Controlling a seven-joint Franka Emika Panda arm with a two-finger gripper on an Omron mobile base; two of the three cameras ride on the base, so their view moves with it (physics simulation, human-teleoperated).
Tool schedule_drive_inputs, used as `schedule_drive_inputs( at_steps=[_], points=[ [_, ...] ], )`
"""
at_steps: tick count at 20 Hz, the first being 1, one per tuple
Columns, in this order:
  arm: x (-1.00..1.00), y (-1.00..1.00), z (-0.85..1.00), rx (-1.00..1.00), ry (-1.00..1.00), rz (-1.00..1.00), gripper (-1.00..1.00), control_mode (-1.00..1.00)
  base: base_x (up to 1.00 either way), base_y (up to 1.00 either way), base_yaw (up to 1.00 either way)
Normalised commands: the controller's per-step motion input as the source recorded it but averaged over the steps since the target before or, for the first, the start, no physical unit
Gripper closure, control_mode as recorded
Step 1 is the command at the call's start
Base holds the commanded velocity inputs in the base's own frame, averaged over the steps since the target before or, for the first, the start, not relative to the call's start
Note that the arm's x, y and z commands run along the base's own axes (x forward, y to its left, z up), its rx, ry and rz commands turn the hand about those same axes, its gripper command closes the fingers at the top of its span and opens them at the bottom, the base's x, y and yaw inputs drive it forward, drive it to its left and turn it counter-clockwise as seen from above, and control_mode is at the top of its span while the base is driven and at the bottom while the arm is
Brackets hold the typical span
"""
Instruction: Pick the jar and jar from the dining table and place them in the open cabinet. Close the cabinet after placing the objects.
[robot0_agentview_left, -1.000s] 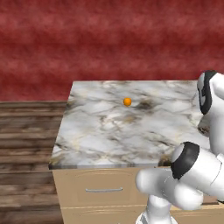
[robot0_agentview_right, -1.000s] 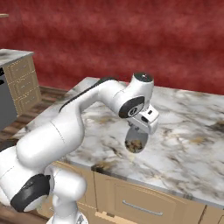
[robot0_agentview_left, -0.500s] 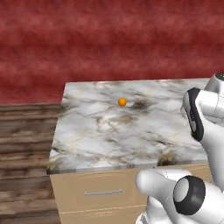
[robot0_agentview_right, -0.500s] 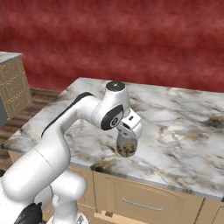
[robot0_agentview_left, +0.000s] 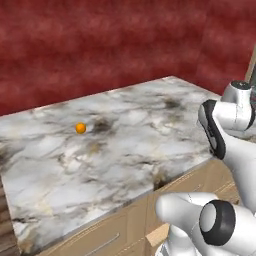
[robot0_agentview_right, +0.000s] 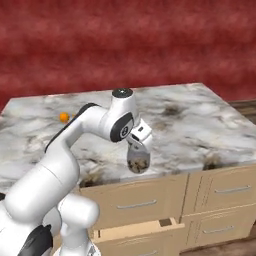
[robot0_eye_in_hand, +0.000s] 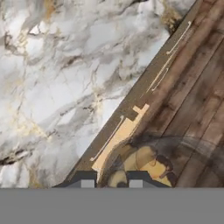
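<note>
Gripper (robot0_agentview_right: 138, 159) on the white arm, elbow bent and wrist turned down, hangs past the front edge of the white-grey marble dining table with brown-gold veins (robot0_agentview_right: 190, 120); its fingers are clamped on a clear round glass jar with brownish contents (robot0_agentview_right: 138, 162). Below the slab sit light beige wooden drawer fronts with slim metal handles (robot0_agentview_right: 220, 189), one drawer slightly open (robot0_agentview_right: 137, 230). A small orange ball (robot0_agentview_left: 80, 128) rests on the marble, well apart from the gripper.

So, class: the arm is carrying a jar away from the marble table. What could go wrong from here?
The jar hangs from the end effector past the dining table edge, over wooden floor; a slip would likely drop it there.
A drawer stands slightly open below, which the moving base might catch.
</note>
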Motion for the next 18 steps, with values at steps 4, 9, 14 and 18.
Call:
schedule_drive_inputs(
  at_steps=[4, 9, 14, 18],
  points=[
    [0.0, 0.0, 0.0, 0.0, 0.0, 0.0, 1.0, 1.0, 0.0, -0.68, -0.81],
    [0.0, 0.0, 0.0, 0.0, 0.0, 0.0, 1.0, 1.0, -0.36, -0.75, -0.59],
    [0.0, 0.0, 0.0, 0.0, 0.0, 0.0, 1.0, 1.0, 0.05, -0.47, -0.82],
    [0.0, 0.0, 0.0, 0.0, 0.0, 0.0, 1.0, 1.0, 0.07, -0.23, -0.9]
  ],
)
